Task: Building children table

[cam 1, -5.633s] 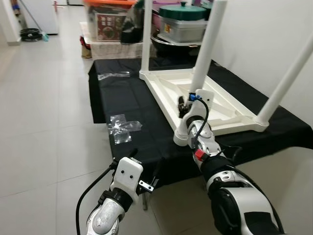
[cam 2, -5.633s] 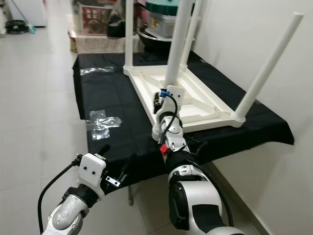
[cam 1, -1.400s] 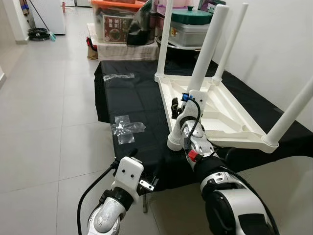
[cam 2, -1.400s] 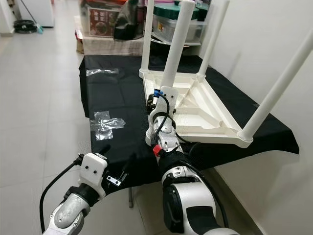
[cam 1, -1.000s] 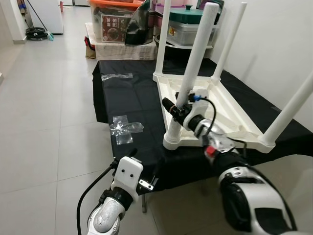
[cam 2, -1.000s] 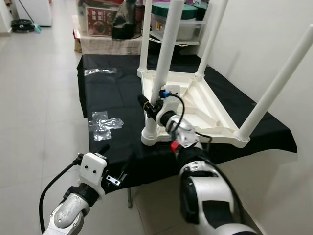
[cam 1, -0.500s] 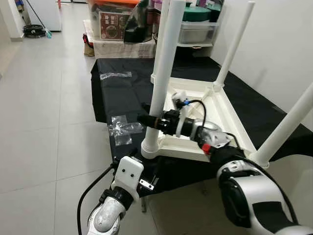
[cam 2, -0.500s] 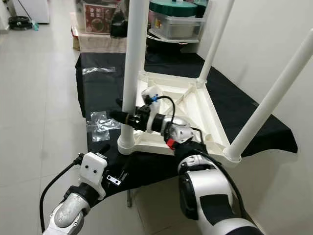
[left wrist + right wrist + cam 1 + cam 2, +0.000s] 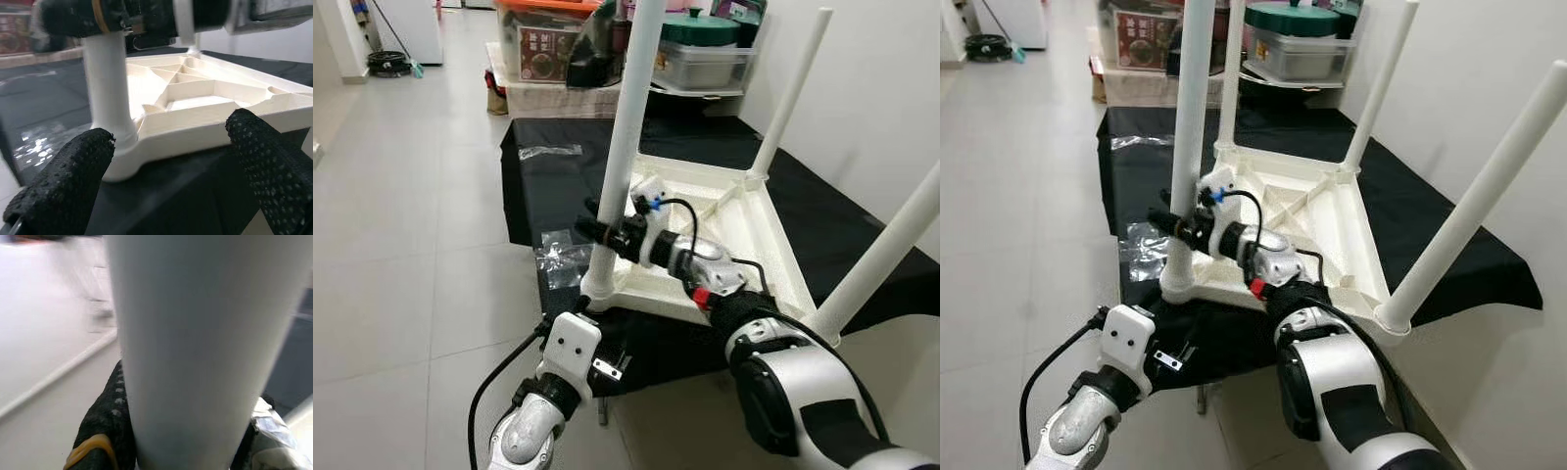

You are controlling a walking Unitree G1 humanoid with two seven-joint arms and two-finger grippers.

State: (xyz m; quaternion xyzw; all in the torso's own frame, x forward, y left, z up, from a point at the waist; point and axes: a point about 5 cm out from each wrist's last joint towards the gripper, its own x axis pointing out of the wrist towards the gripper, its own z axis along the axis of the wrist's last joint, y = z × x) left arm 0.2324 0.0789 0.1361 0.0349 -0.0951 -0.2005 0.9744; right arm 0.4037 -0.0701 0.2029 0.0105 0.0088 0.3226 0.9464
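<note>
right gripper (image 9: 599, 232) has its fingers clamped round the near table leg (image 9: 628, 127) low down, left gripper (image 9: 171, 161) hangs spread wide just short of the upturned tabletop (image 9: 744, 227)

One upturned white table (image 9: 744, 230) with four legs (image 9: 628, 127) — two patches of clear tape.

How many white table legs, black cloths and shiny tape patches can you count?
White table legs: 4 (right gripper shut on the nearest leg)
Black cloth: 1
Clear tape patches: 2, one near, one far
Total: 7
</note>
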